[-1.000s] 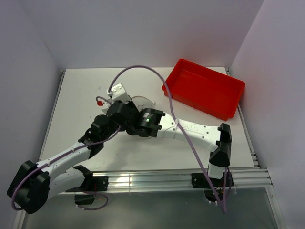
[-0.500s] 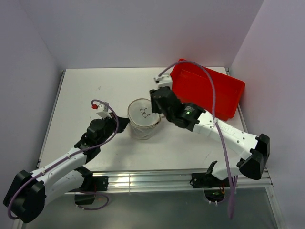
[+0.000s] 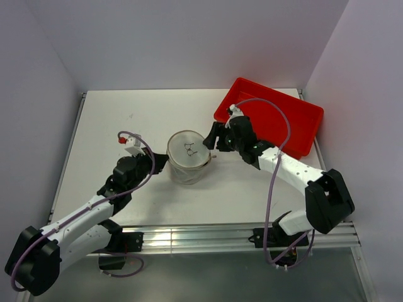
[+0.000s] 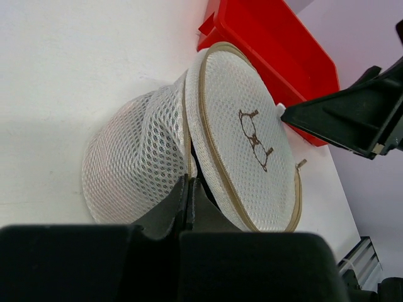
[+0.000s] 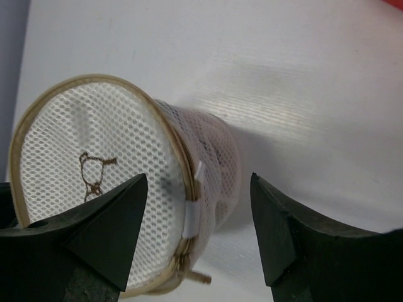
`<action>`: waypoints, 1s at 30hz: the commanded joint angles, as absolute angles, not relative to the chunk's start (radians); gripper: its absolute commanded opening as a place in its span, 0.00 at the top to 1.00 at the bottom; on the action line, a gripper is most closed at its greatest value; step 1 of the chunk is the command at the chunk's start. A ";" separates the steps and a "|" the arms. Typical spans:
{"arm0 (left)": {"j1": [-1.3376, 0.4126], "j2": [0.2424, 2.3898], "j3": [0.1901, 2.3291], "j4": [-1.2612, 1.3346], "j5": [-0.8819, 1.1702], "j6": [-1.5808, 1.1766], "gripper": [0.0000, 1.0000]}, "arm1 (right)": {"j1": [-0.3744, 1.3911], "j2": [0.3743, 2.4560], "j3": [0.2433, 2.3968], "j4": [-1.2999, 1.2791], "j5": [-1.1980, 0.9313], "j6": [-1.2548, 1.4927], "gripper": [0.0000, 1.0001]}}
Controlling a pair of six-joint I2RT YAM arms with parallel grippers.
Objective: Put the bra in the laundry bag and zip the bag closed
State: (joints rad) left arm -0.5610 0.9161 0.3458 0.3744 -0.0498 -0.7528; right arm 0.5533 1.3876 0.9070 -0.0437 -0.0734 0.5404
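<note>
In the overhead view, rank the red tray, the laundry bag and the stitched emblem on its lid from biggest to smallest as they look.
1. red tray
2. laundry bag
3. stitched emblem
The gaps are plain; no two look alike.

White counter (image 3: 126,126) fills the middle of my top view, matte, a few small dark specks at upper left. Pale lavender-grey walls on three sides: back wall (image 3: 189,44) across the top, left wall (image 3: 31,126), right wall (image 3: 368,94), all plain. Silver slotted metal rail (image 3: 201,238) runs along the counter's near edge at the bottom, with thinner metal strips down both sides. Grey floor (image 3: 208,280) below the rail. Light even and soft, shadows faint. From my right wrist the counter shows a pale sheen at centre right.
</note>
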 commanded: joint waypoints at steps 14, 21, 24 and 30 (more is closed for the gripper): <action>-0.494 1.008 0.462 0.384 -0.040 -0.704 1.00 | 0.518 1.373 0.743 0.273 -0.308 0.745 0.75; -0.480 1.150 0.586 0.419 -0.069 -0.712 1.00 | 0.597 1.229 0.574 0.348 -0.216 0.894 0.88; -0.480 1.235 0.656 0.436 -0.026 -0.713 1.00 | 0.641 1.198 0.542 0.405 -0.123 0.982 0.90; -0.479 1.238 0.674 0.388 0.006 -0.721 0.60 | 0.661 1.197 0.551 0.454 0.066 1.066 0.97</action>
State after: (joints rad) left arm -0.4854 1.2842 0.6636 0.3634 -0.0185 -0.7170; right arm 0.6590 1.2167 0.5411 0.3683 -0.0666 0.9985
